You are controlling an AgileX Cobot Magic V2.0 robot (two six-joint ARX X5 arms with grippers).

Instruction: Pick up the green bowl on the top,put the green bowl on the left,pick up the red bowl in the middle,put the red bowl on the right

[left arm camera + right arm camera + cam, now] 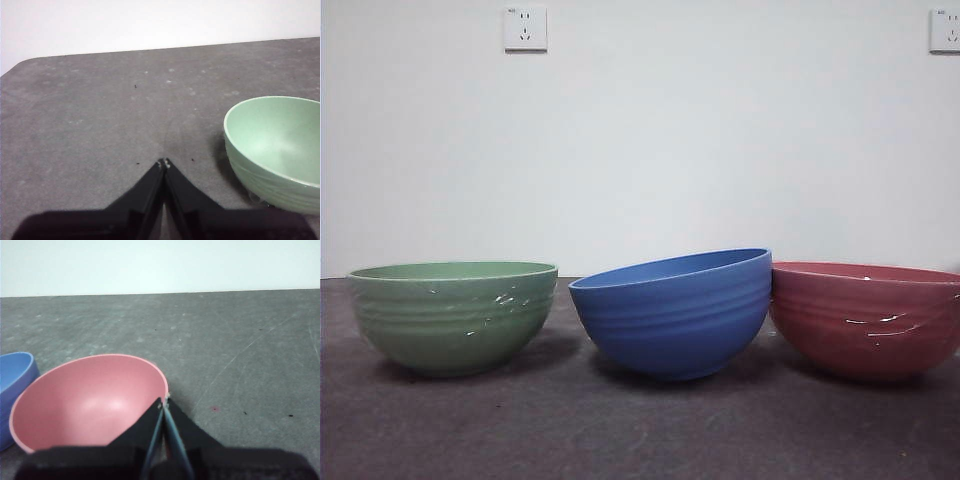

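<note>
The green bowl [453, 315] stands upright on the left of the table. It also shows in the left wrist view [280, 145], off to one side of my left gripper [163, 163], which is shut and empty over bare table. The red bowl [865, 318] stands on the right and touches the blue bowl. In the right wrist view the red bowl [90, 405] lies just below my right gripper [164, 401], which is shut and holds nothing, its tips near the bowl's rim. Neither gripper shows in the front view.
A blue bowl [672, 312] sits tilted in the middle, its rim leaning against the red bowl; its edge also shows in the right wrist view [15, 385]. The dark grey table [620, 430] runs back to a white wall with two sockets [525, 28].
</note>
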